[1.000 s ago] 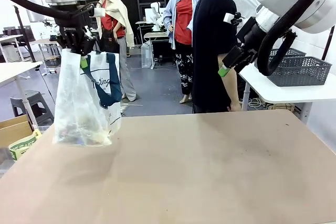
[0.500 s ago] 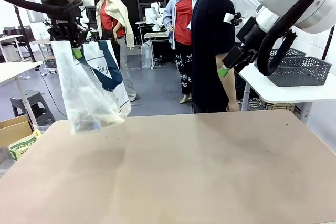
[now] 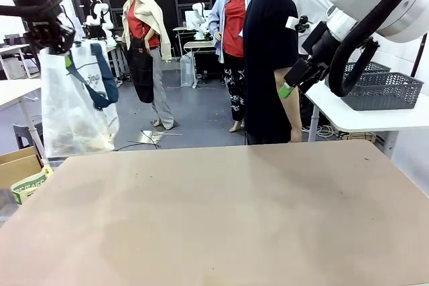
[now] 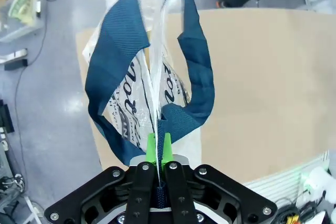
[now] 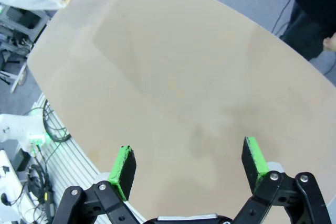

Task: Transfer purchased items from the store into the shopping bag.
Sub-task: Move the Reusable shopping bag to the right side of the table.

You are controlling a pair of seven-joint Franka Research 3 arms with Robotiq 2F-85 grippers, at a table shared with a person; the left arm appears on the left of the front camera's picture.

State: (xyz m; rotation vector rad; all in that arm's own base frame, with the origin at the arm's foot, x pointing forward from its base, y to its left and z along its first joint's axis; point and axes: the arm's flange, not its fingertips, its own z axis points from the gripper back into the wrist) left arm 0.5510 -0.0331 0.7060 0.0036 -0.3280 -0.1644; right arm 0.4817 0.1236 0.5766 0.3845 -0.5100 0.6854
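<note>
The shopping bag (image 3: 74, 108), translucent white plastic with navy straps, hangs in the air beyond the table's far left corner. My left gripper (image 3: 62, 51) is shut on the bag's top edge. In the left wrist view its green fingertips (image 4: 166, 142) pinch the plastic of the shopping bag (image 4: 134, 114) between the blue straps. Small purchased items (image 3: 84, 144) show faintly through the bag's bottom. My right gripper (image 3: 287, 90) hangs high at the right, open and holding nothing. In the right wrist view the right gripper (image 5: 190, 163) spreads wide over the bare table (image 5: 173, 77).
A person in a black shirt (image 3: 271, 65) stands at the table's far edge, right of centre. A dark lattice basket (image 3: 382, 90) sits on a white side table at the right. A cardboard box (image 3: 19, 165) lies low at the left. The brown tabletop (image 3: 228, 219) carries nothing.
My left gripper has carried the hanging bag up and to the left, away from the table's left side and past its corner. The right arm has stayed still.
</note>
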